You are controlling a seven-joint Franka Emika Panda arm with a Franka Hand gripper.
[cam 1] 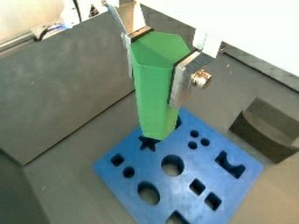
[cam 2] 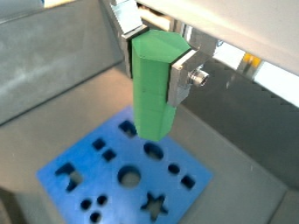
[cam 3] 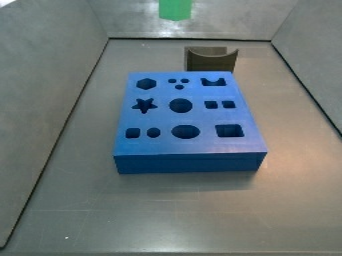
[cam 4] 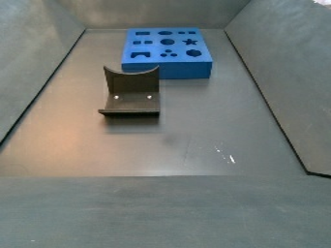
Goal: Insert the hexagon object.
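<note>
The hexagon object is a tall bright green peg [cam 1: 156, 87], also seen in a wrist view [cam 2: 152, 87]. My gripper [cam 1: 153, 66] is shut on its upper part, one silver finger on each side, as both wrist views show [cam 2: 152, 63]. The peg hangs upright, well above the blue block [cam 1: 128, 178] with several shaped holes. In a wrist view its lower end lines up near the star hole [cam 1: 147, 145]. In a side view only the peg's lower end [cam 3: 174, 8] shows, above and behind the block [cam 3: 187, 160]. The gripper is out of the side view that shows the block far back [cam 4: 168, 66].
The dark fixture [cam 4: 130, 94] stands on the floor beside the block, and shows in a side view [cam 3: 210, 58] and a wrist view [cam 1: 267, 127]. Grey walls slope up round the floor [cam 4: 195, 145].
</note>
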